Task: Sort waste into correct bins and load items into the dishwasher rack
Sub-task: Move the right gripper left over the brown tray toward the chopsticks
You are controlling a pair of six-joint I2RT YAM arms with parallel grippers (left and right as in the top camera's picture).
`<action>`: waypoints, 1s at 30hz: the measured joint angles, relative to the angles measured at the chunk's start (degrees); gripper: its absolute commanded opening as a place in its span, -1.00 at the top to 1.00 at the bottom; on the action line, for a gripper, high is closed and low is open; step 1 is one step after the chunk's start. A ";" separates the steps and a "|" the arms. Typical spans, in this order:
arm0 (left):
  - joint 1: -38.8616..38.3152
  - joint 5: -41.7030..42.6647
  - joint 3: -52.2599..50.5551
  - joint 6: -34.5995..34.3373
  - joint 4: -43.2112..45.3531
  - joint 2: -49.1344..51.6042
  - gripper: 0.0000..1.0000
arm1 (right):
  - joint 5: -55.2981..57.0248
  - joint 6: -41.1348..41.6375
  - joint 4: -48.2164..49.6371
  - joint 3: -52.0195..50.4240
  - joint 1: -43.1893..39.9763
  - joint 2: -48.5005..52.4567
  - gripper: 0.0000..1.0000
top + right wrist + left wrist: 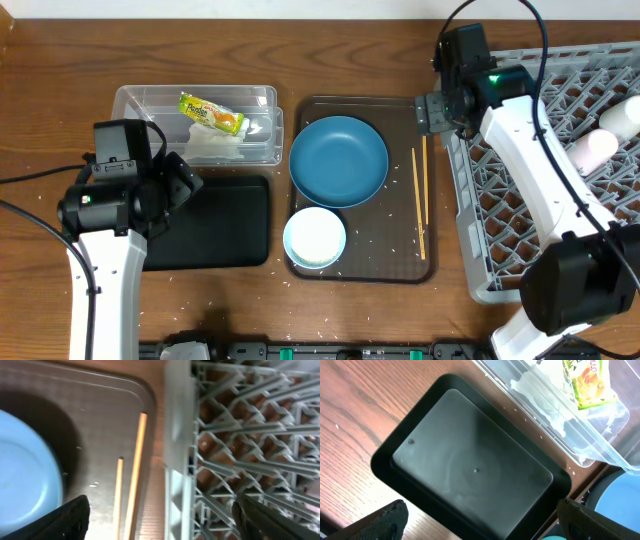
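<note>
My left gripper (185, 182) (482, 530) hangs open over the empty black tub (210, 222) (470, 465). Behind that, the clear tub (140, 100) (585, 455) holds the snack wrapper (212, 113) (587, 382) and a white tissue (215, 147) (540, 397). On the brown tray (385, 255) lie the blue plate (338, 160) (25, 470), a white bowl (314, 237) and two chopsticks (421, 200) (135, 475). My right gripper (432, 110) (160, 520) is open and empty, straddling the tray's right side and the grey rack's (560, 190) (250, 435) left wall. A pinkish cup (592, 148) lies in the rack.
Rice grains (300, 275) are scattered on the wooden table around the tray's front and on the tray. Another white item (622, 115) sits in the rack at the far right. The rack's left wall stands close beside the chopsticks.
</note>
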 measured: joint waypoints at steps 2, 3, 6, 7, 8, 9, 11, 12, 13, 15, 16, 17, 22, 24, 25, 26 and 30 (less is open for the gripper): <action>0.00 -0.02 0.00 0.02 0.00 0.00 -0.96 | 0.48 0.11 -0.02 0.00 -0.39 0.37 -0.73; 0.00 -0.02 0.00 0.00 0.00 0.00 -0.96 | 0.50 0.07 -0.09 0.00 -0.57 0.74 -0.73; 0.00 -0.02 0.00 0.00 0.00 0.00 -0.96 | -0.11 -0.55 -0.20 0.00 -1.14 2.21 -0.72; 0.00 -0.02 0.00 0.00 0.00 0.00 -0.96 | -0.24 -0.61 -0.24 0.00 -1.16 2.69 -0.69; 0.00 -0.02 0.00 0.00 0.00 0.00 -0.96 | -0.59 -0.76 -0.33 0.00 -1.31 3.39 -0.62; 0.00 -0.02 0.00 0.00 0.00 0.00 -0.96 | -0.76 -1.14 -0.39 0.00 -1.33 3.82 -0.59; 0.00 -0.02 0.00 0.00 0.00 0.00 -0.96 | -1.18 -1.70 -0.44 0.00 -1.68 5.16 -0.45; 0.00 -0.02 0.00 0.00 0.00 0.00 -0.96 | -1.29 -2.12 -0.44 0.00 -1.97 5.90 -0.40; 0.00 -0.02 0.00 0.00 0.00 0.00 -0.96 | -1.29 -2.51 -0.48 0.00 -2.36 6.73 -0.36; 0.00 -0.02 0.00 0.00 0.02 0.00 -0.96 | -1.29 -3.19 -0.55 0.00 -3.08 8.33 -0.36; 0.00 -0.02 0.00 0.00 0.00 0.00 -0.96 | -1.27 -3.34 -0.55 0.00 -3.32 9.07 -0.36; 0.00 -0.02 0.02 0.00 0.00 0.00 -0.96 | -1.33 -3.50 -0.55 0.00 -3.67 9.79 -0.35; 0.00 -0.02 0.02 0.00 0.02 0.00 -0.96 | -1.73 -4.28 -0.59 0.00 -5.31 12.26 0.11; 0.00 -0.02 0.00 0.00 0.00 0.00 -0.96 | -2.23 -4.57 -0.57 0.00 -6.10 12.57 0.31; 0.00 -0.02 0.02 0.00 0.00 0.00 -0.96 | -2.49 -4.48 -0.50 0.00 -6.45 12.63 0.44; 0.00 -0.02 0.02 0.00 0.00 0.00 -0.96 | -2.82 -4.52 -0.37 0.00 -6.80 12.63 0.57; 0.00 0.00 0.02 0.02 -0.02 0.00 -0.96 | -5.66 -3.78 -0.17 -0.04 -7.28 12.63 0.89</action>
